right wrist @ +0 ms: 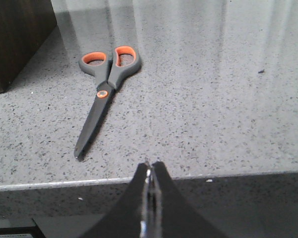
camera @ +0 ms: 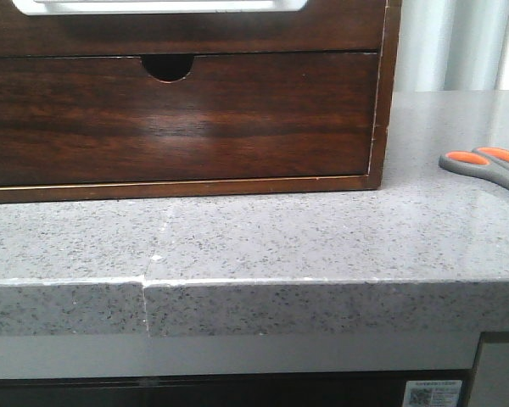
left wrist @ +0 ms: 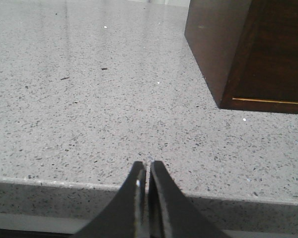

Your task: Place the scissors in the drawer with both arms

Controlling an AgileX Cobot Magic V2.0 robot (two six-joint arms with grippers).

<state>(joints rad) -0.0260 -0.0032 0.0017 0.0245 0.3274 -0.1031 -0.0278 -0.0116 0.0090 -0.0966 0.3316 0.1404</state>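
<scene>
The scissors (camera: 485, 164) lie flat on the grey counter at the far right, partly cut off by the front view's edge. In the right wrist view the scissors (right wrist: 107, 84) lie closed, with the grey handles and orange loops away from me and the blade tips toward the counter's front edge. My right gripper (right wrist: 150, 166) is shut on nothing, hanging at that edge a short way from the blade tips. The drawer (camera: 195, 34) is the shallow dark brown strip at the top of the cabinet, with white along its top. My left gripper (left wrist: 148, 166) is shut and empty at the counter's front edge, near the cabinet's left corner.
A taller drawer front (camera: 178, 119) with a half-round notch fills the cabinet's lower part. The cabinet's side (left wrist: 216, 49) stands on the speckled counter (camera: 254, 237); its other corner (right wrist: 15, 39) is near the scissors' handles. A seam (camera: 146, 292) crosses the counter's front lip.
</scene>
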